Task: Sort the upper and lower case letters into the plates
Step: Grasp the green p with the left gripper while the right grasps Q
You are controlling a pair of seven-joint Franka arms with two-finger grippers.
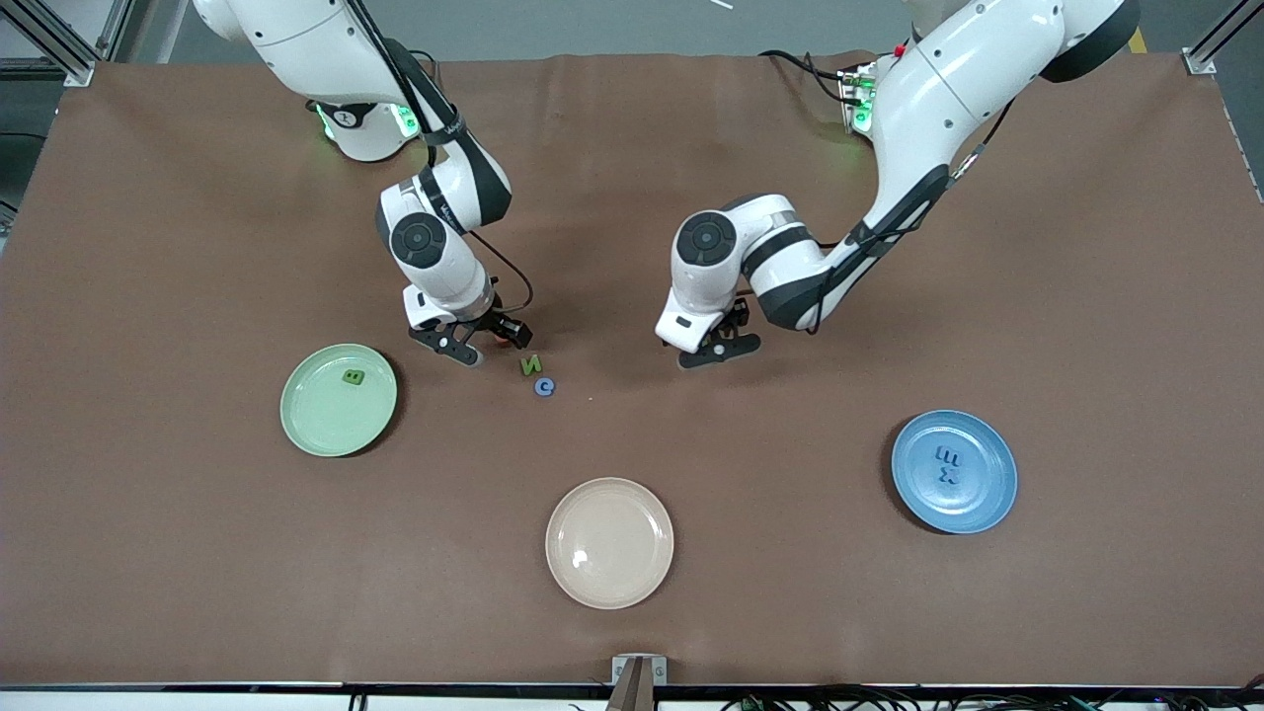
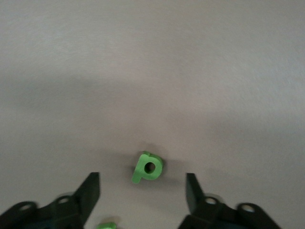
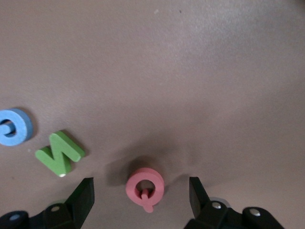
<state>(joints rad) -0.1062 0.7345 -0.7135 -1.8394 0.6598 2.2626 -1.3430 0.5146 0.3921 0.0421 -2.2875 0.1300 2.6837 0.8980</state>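
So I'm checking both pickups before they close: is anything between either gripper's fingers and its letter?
Nothing visible. The green p lies between the left gripper's open fingers, the pink Q between the right gripper's; the green N sits outside.

Brown table cover (image 1: 987, 612) spans the work surface — smooth, with a faint crease near its top edge. Aluminium frame posts (image 1: 1210, 44) stand at the corners of the cover. Grey floor (image 1: 632, 25) borders it. Cables (image 1: 889, 701) run along its front edge — lighting even.
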